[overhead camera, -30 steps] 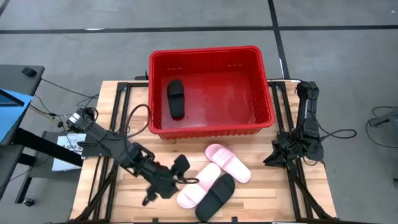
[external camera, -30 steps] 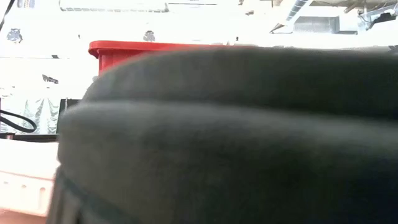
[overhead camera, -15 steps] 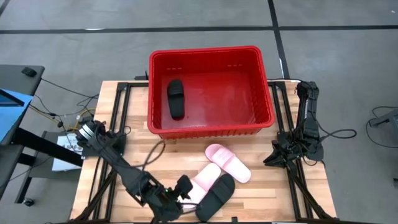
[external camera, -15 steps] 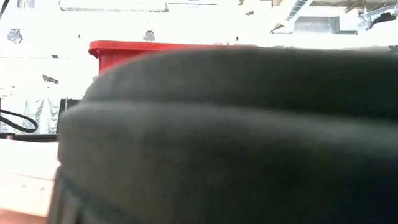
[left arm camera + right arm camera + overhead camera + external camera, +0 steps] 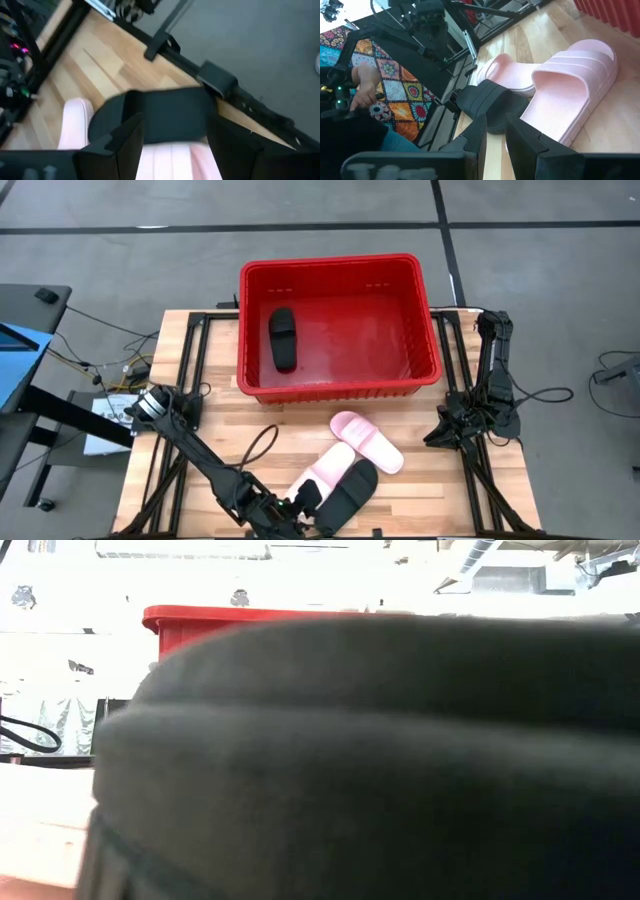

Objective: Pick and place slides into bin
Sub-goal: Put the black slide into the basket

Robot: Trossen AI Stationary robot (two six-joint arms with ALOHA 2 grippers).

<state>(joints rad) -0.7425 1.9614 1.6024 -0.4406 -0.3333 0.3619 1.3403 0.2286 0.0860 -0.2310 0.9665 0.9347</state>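
The left end effector (image 5: 300,505) is low at the near edge of the desk (image 5: 230,420), at the toe ends of a pink slide (image 5: 322,472) and a black slide (image 5: 348,494) that lie side by side and touch. In the left wrist view its two dark fingers (image 5: 125,142) are spread apart, released, with the pink slide between them and the black slide's strap (image 5: 167,112) just ahead; nothing is gripped. A second pink slide (image 5: 366,442) lies just beyond that pair, between them and the red bin (image 5: 340,390). Inside the bin, another black slide (image 5: 283,338) rests on the floor toward the left wall. The right end effector (image 5: 440,436) waits at the right side of the desk, well apart from the slides, its fingers (image 5: 480,132) nearly together and empty.
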